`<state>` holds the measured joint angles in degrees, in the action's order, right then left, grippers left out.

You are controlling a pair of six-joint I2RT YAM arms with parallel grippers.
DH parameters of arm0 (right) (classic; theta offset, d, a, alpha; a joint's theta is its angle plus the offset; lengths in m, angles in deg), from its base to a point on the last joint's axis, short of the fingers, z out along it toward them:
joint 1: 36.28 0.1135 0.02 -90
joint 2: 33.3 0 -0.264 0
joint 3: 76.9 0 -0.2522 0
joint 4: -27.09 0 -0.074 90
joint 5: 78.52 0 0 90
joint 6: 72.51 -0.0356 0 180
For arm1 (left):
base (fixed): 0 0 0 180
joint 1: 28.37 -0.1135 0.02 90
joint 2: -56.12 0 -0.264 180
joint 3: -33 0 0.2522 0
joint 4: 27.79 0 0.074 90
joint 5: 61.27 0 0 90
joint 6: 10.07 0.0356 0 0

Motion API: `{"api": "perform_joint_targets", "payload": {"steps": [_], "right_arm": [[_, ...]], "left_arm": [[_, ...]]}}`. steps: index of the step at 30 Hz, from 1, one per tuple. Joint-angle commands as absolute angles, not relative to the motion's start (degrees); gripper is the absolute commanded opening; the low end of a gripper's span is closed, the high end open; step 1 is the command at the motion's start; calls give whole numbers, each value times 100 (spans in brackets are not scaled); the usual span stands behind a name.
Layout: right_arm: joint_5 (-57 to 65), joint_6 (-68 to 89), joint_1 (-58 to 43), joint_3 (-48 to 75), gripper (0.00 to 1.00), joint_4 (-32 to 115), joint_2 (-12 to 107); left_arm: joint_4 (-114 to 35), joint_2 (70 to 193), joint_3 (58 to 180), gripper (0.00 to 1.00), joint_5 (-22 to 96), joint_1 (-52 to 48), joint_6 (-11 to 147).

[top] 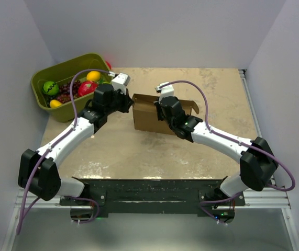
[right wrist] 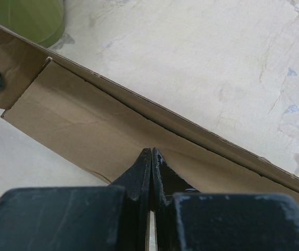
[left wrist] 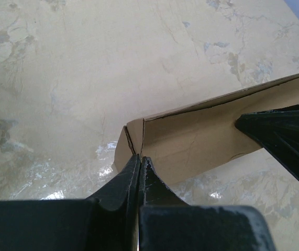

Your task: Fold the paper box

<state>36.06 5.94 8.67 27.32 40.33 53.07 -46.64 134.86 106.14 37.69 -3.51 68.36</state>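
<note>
Marbled tabletop (top: 139, 151): left gripper (left wrist: 140, 158), closed, meets the paper box (top: 145, 120) corner, right gripper (right wrist: 152, 151), closed, presses its wall; uneven pushing could skid or crush it.

Robot lab: white enclosure walls (top: 154, 31), bolted arms (top: 65, 138)

Bright even light, soft shadows, glare on table (left wrist: 104, 157).

Pale walls (top: 154, 31) around mottled beige tabletop (top: 217, 83).
</note>
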Motion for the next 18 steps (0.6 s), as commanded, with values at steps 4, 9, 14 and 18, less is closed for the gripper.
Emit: {"api": "perform_joint_targets", "payload": {"steps": [4, 9, 14, 18], "right_arm": [[3618, 528, 854, 2975, 4, 5130, 5442], [3381, 387, 846, 2624, 23, 5595, 5257], [3065, 326, 846, 2044, 45, 6306, 5038], [2583, 246, 846, 1807, 55, 6738, 4739]], "left_arm": [[-6063, 13935, 10310, 0, 3383, -209, 7176], [-6150, 13971, 10468, 0, 3269, -201, 7149], [-6229, 13953, 10688, 0, 3172, -192, 7123], [-6256, 14014, 10881, 0, 3181, -192, 7132]]}}
